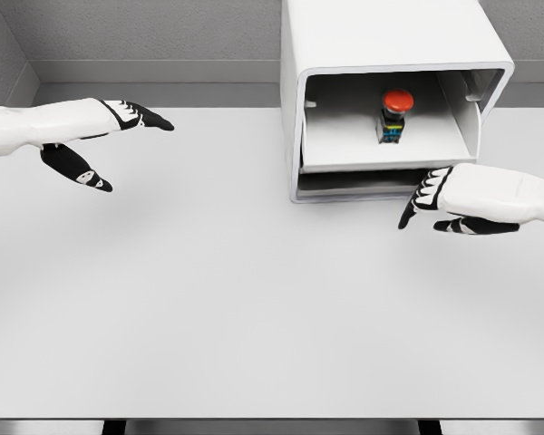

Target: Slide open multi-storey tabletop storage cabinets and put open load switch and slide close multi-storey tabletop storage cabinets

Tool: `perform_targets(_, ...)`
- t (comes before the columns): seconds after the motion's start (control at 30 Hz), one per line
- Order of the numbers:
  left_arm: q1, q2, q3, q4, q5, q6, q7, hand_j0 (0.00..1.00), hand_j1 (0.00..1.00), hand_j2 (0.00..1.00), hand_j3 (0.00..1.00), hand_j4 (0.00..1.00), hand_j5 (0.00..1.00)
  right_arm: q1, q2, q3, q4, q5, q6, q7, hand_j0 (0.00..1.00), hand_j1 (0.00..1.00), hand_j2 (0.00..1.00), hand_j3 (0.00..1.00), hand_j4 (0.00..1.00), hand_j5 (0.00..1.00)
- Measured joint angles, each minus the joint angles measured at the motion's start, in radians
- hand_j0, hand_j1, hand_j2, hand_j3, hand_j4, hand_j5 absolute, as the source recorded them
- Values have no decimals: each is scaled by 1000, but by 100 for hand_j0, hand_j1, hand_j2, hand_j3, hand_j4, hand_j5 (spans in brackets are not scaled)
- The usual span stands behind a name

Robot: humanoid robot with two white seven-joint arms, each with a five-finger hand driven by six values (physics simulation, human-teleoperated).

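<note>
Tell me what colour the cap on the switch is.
Red, on the switch inside the cabinet; head view.

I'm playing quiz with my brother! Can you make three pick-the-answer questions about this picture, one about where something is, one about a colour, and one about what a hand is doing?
1. Where is the small switch with the round button top?
A. On the table
B. In the open drawer of the white box-shaped storage cabinet
C. In a hand

2. What colour is its button top?
A. Red
B. Blue
C. Green

3. What is the robot's right hand doing?
A. Holding the switch
B. Holding nothing, near the cabinet's front
C. Lying flat on the cabinet's top

Answers: 1 B, it stands upright on the drawer tray; 2 A, the cap is plainly red; 3 B, its fingers are spread with nothing in them.
</note>
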State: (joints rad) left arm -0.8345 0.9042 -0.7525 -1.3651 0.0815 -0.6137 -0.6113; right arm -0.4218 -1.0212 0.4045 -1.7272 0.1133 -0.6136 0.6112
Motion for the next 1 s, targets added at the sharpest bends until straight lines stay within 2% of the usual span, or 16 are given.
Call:
perform_targets(0.07, 0, 0, 0, 0, 0, 0, 0, 100, 100, 100, 100, 100, 100, -31, 5, 3, 10, 3, 0, 0, 63, 63, 63, 63, 63, 63)
perform_targets(0.13, 0, 0, 0, 0, 0, 0, 0, 100, 100, 100, 100, 100, 100, -90, 20, 31, 35, 9, 1, 0, 63, 63, 63, 63, 63, 63)
perform_targets(0.3, 0, 0, 0, 0, 0, 0, 0, 100, 100, 100, 100, 100, 100, -149, 58, 102, 81, 28, 1, 0, 64, 64, 64, 64, 64, 64)
perform_targets(0.63, 0, 1, 0, 1, -1, 0, 0, 100, 100, 100, 100, 100, 100, -202, 110, 156, 185, 40, 1, 0, 64, 64, 64, 64, 64, 64)
perform_targets(1.0, 0, 2, 0, 2, -1, 0, 0, 100, 100, 100, 100, 100, 100, -293, 170, 200, 302, 50, 0, 0, 64, 64, 64, 64, 64, 64)
